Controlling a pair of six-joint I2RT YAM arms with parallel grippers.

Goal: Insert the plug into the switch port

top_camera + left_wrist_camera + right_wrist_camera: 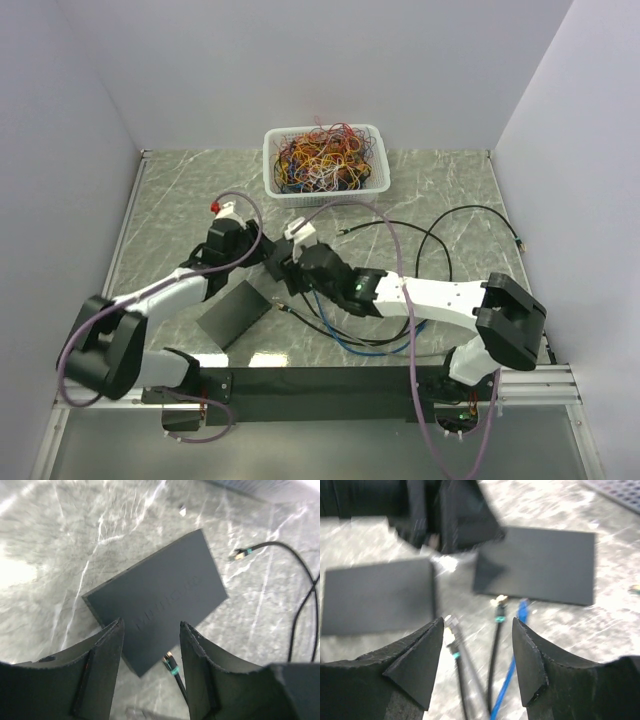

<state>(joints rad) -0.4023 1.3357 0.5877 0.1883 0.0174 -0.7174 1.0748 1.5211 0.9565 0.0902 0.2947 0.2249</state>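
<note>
My left hand [150,645] hovers open and empty over the dark switch [160,595], seemingly to steady it. The plug [170,661] touches its six o'clock edge. My right hand [477,645], open too, holds nothing.

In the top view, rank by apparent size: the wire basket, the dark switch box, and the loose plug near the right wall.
1. wire basket
2. dark switch box
3. loose plug, by far the smallest

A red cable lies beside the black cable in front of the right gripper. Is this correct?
No, it is a blue cable, not red. It does lie beside the black cable in front of the right gripper, as the right wrist view shows.
</note>
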